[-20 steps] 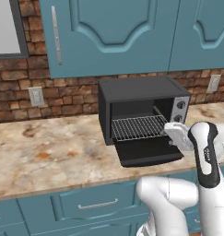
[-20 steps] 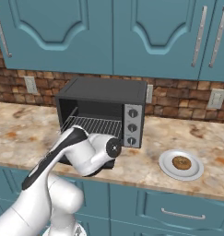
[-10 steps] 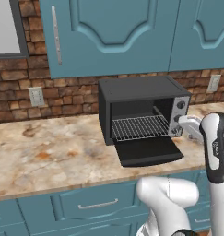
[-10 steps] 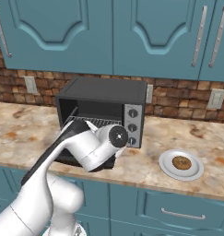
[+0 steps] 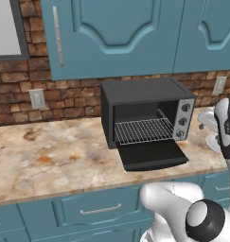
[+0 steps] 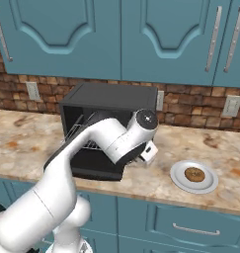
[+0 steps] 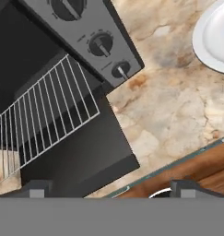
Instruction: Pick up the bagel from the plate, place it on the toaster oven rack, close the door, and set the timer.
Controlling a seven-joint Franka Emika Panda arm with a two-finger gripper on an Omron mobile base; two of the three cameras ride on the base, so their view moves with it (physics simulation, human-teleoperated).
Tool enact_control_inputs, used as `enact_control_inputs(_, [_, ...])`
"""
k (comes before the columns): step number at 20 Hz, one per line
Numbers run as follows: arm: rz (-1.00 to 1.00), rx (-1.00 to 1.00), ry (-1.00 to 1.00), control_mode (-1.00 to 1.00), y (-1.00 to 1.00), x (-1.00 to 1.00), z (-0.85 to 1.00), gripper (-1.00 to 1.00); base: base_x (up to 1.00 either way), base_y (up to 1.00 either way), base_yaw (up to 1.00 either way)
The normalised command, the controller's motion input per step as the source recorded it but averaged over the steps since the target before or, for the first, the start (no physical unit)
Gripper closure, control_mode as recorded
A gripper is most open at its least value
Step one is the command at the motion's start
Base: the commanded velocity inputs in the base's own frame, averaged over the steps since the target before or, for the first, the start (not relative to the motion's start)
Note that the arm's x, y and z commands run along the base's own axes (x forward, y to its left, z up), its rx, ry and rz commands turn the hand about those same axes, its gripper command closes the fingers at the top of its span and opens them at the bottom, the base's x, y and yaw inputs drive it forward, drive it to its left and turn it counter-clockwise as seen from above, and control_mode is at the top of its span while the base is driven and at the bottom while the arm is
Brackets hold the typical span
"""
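Golden-brown and round, the ring-shaped bagel point(image 6: 194, 174) sits on the pale round plate point(image 6: 180, 178) in our right base view, right of the boxy black toaster oven point(image 6: 109, 99). Our left base view shows the silver wire rack point(image 5: 144, 130) bare above the dropped black door point(image 5: 152, 154). Our bent white arm holds the empty gripper point(image 7: 109, 188) wide above the counter beside the oven.

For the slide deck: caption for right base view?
Arm reaches past the open toaster oven toward the bagel on its plate, door down.
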Motion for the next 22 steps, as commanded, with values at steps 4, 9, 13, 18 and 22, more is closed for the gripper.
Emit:
enact_control_inputs(4, [-0.19,0.00,0.20,-1.00,-0.86,0.00,-0.10,-1.00,0.00,0.00,0.00])
enact_control_inputs(9, [-0.17,0.04,0.12,-1.00,-0.82,0.00,-0.29,-1.00,0.00,0.00,0.00])
enact_control_inputs(13, [-0.14,0.09,0.06,-1.00,-0.74,0.00,-0.39,-1.00,0.00,0.00,0.00])
enact_control_inputs(18, [-0.11,0.08,0.01,-1.00,-0.62,0.08,-0.29,-1.00,0.00,0.00,0.00])
enact_control_inputs(22, [-0.07,0.03,0.00,-1.00,-0.46,0.20,-0.19,-1.00,0.00,0.00,0.00])
